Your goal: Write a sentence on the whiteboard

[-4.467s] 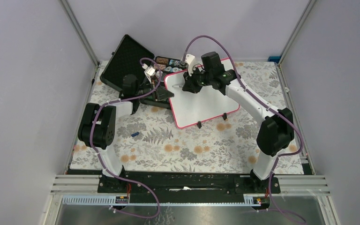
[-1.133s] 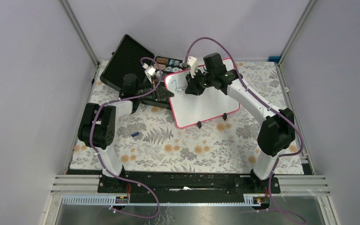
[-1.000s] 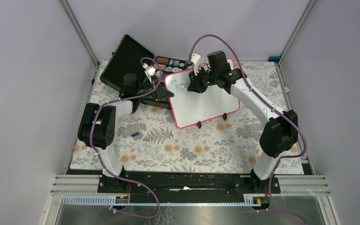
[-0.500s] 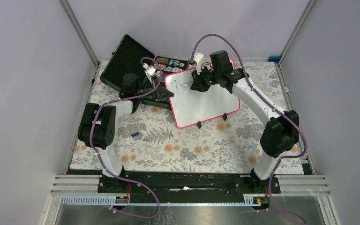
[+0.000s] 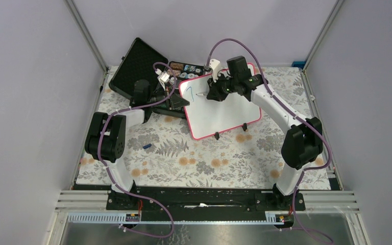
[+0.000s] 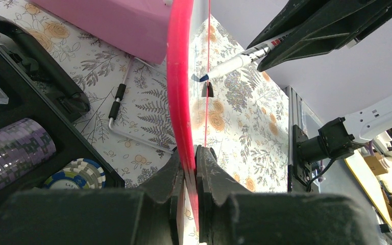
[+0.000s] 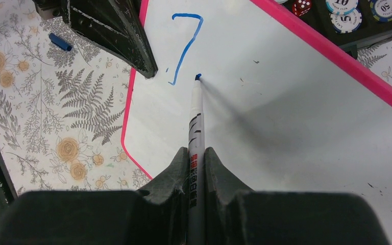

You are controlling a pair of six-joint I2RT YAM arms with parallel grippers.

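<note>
Here, one whiteboard (image 5: 224,115) sits at the far middle of the counter (image 5: 184,163), its left rim clenched by the left end effector (image 6: 190,153). The right end effector (image 7: 196,153) grasps one marker (image 7: 195,112), its tip at the board beside one blue stroke (image 7: 186,46). Two black feet (image 5: 217,136) show. The right arm (image 5: 273,104) hides the board's far edge.

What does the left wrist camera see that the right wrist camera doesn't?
Only the left wrist view: the whiteboard seen edge-on, pinched in the left end effector, plus a purple chip stack. Only the right wrist view: the blue stroke on the white face, a red die, a small blue piece on the cloth. Both: the marker in the right end effector, pointing at the board, and poker chips.
</note>
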